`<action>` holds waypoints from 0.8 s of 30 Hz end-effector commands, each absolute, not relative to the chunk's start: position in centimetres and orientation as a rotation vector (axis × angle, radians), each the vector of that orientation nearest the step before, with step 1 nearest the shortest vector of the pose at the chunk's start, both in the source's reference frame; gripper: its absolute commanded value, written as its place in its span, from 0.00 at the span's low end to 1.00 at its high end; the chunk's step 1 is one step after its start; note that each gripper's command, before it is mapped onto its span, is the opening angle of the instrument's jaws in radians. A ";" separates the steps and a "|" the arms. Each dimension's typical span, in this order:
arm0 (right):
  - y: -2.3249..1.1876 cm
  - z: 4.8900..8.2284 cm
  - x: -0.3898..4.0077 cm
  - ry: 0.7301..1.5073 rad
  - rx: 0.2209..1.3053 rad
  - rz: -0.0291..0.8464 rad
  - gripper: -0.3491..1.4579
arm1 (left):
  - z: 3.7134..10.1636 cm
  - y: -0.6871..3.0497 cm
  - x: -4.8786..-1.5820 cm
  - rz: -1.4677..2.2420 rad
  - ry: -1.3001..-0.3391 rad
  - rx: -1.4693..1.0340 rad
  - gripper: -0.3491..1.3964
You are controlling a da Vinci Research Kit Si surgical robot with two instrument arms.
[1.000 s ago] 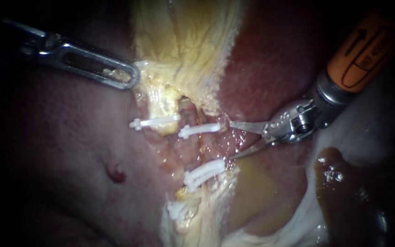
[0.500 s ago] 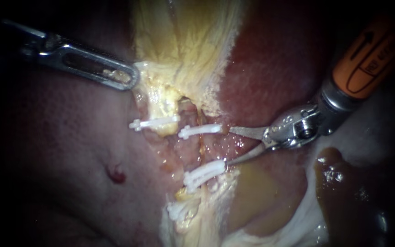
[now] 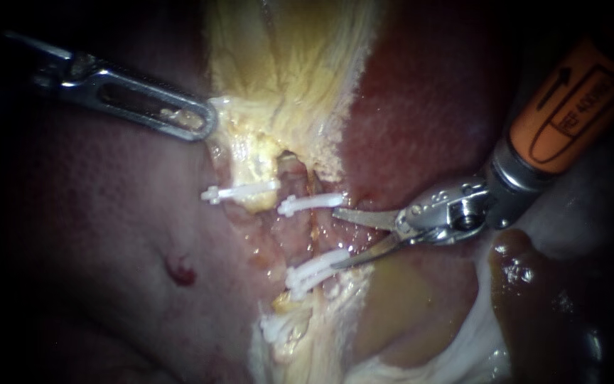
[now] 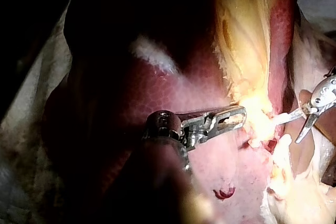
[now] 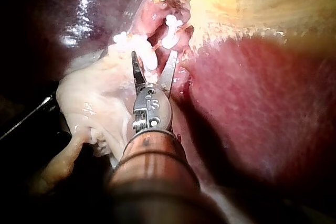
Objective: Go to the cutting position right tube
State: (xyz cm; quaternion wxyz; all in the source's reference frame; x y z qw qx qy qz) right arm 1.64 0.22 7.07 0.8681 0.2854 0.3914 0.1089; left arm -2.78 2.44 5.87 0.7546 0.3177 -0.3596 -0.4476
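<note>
The right tube (image 3: 298, 235) runs pinkish between an upper white clip (image 3: 312, 203) and a lower white clip (image 3: 318, 269). My right instrument (image 3: 334, 238) comes in from the right with two thin blades open. Their tips lie just right of the tube, one by each clip. In the right wrist view the blades (image 5: 153, 61) stand open around a white clip (image 5: 148, 59). My left instrument (image 3: 204, 121) is shut on yellowish gallbladder tissue (image 3: 225, 114) and holds it to the upper left. The left wrist view shows the same grip (image 4: 239, 115).
Another white clip (image 3: 239, 190) sits on the left tube and a further one (image 3: 275, 327) lies lower down. Red liver (image 3: 428, 92) fills the right and the pale gallbladder (image 3: 286, 64) the upper middle. A brown fluid pool (image 3: 534, 284) lies at the lower right.
My right instrument has moved left, bringing its open blades up to the tube between the two clips. The left instrument has stayed still.
</note>
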 end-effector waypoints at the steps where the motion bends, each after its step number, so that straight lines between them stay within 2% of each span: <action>1: 0.21 7.08 1.64 0.818 0.598 0.230 0.99 | 5.87 2.44 -2.79 -0.977 -0.785 0.693 0.00; 12: 0.20 7.29 1.76 0.825 0.636 0.245 0.99 | 5.87 2.43 -2.81 -0.978 -0.785 0.691 0.00; 18: 0.20 7.37 1.89 0.868 0.686 0.251 0.99 | 5.87 2.42 -2.81 -0.979 -0.785 0.690 0.00; 24: 0.18 7.39 1.95 0.948 0.739 0.195 0.99 | 5.86 2.42 -2.81 -0.979 -0.785 0.690 0.00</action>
